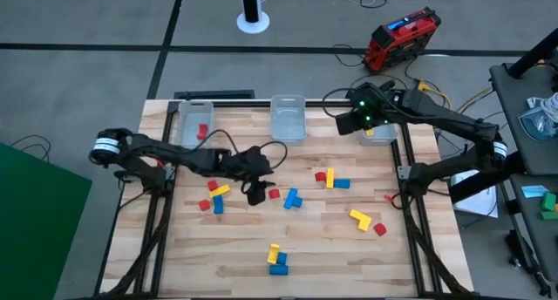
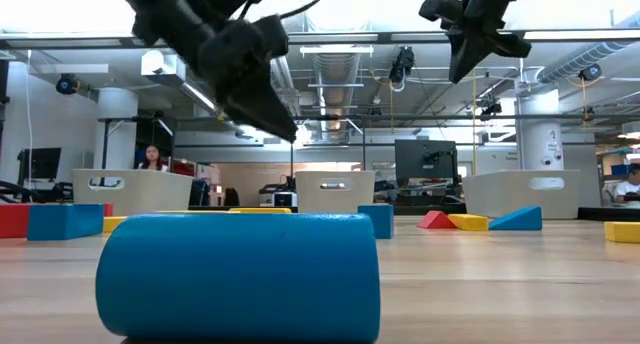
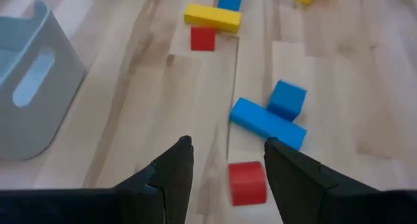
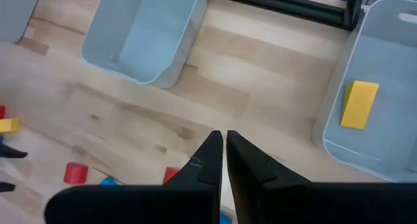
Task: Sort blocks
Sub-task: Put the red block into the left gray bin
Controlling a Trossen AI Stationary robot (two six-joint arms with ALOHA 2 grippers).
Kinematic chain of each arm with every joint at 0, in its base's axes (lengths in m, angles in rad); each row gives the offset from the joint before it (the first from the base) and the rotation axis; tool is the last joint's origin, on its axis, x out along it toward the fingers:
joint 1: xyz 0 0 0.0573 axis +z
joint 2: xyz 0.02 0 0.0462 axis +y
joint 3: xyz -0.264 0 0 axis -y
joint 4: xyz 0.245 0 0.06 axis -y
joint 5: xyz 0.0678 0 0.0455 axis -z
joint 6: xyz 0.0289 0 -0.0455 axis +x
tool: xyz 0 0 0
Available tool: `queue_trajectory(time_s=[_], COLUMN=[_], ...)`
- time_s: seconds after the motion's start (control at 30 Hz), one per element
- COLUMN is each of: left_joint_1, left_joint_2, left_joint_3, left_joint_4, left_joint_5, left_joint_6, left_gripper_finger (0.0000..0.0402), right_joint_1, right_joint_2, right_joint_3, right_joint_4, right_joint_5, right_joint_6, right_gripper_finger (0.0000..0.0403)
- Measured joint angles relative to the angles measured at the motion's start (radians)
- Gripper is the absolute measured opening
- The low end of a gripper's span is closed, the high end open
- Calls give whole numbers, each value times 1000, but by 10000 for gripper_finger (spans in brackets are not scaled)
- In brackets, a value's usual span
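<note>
Red cube [image 3: 247,182] lies on the table just ahead of the left gripper [image 3: 225,160], between its wide-spread fingers, blue bar [image 3: 266,123] just beyond. Step looks like approach-to-grasp; next: descend, close. Right gripper [image 4: 223,146], fingers nearly together and empty, hovers near the bin [image 4: 391,152] holding a yellow block [image 4: 359,104]. Left bin's contents are partly hidden.

Three bins [image 1: 287,119] sit in a row along the surface's [image 1: 174,256] top edge. Blocks [image 1: 336,180] lie scattered mid-frame and toward the bottom. Left tool [image 1: 256,194] hangs center-left above the blocks; right tool [image 1: 356,121] sits upper right beside the rightmost bin.
</note>
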Motion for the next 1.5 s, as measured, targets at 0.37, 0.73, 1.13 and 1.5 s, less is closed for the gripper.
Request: queue_trajectory(time_s=[0.37, 0.73, 1.13, 1.5], left_joint_1=[-26, -112, -129, -128], left_joint_2=[87, 259, 298, 343], left_joint_3=[-90, -4, -9, -10], left_joint_4=[119, 142, 163, 253], left_joint_5=[-37, -55, -132, -94], left_joint_6=[-52, -96, -162, -53], left_gripper_finger=[186, 255, 256, 248], right_joint_1=[14, 14, 14, 14], right_joint_2=[2, 2, 3, 3], right_joint_3=[0, -5, -8, -9], right_joint_4=[1, 1, 1, 1], right_joint_5=[4, 5, 5, 4], right_joint_6=[1, -5, -16, -30], right_gripper_finger=[13, 13, 13, 13])
